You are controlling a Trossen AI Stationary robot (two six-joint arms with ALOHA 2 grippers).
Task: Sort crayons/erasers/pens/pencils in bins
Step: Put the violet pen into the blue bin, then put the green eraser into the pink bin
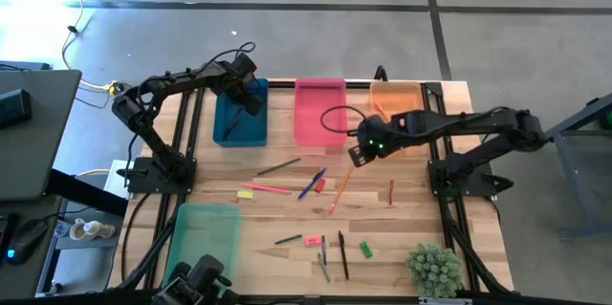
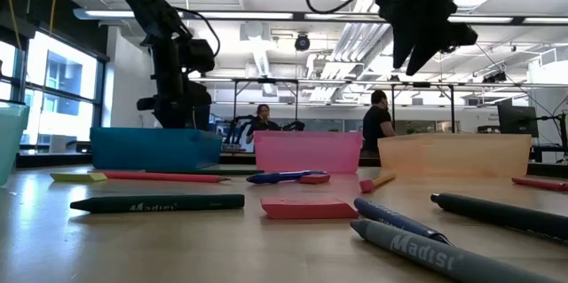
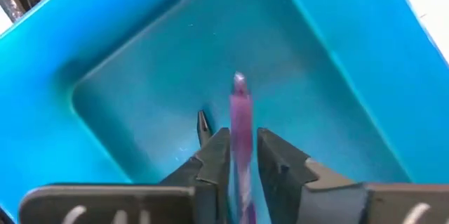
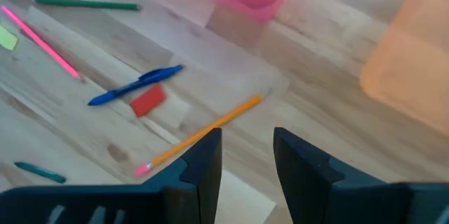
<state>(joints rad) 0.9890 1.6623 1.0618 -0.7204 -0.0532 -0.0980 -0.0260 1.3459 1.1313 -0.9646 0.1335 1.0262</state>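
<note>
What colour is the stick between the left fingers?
Purple stick, seen best in the left wrist view.

overhead, table-level, two wrists (bins (image 1: pixel 319 111) shared)

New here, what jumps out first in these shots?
The left gripper over the blue bin at the table's far side, a purple stick between its fingers. Mid-table, the right gripper hovers open above an orange pencil, amid scattered pens and erasers.
</note>
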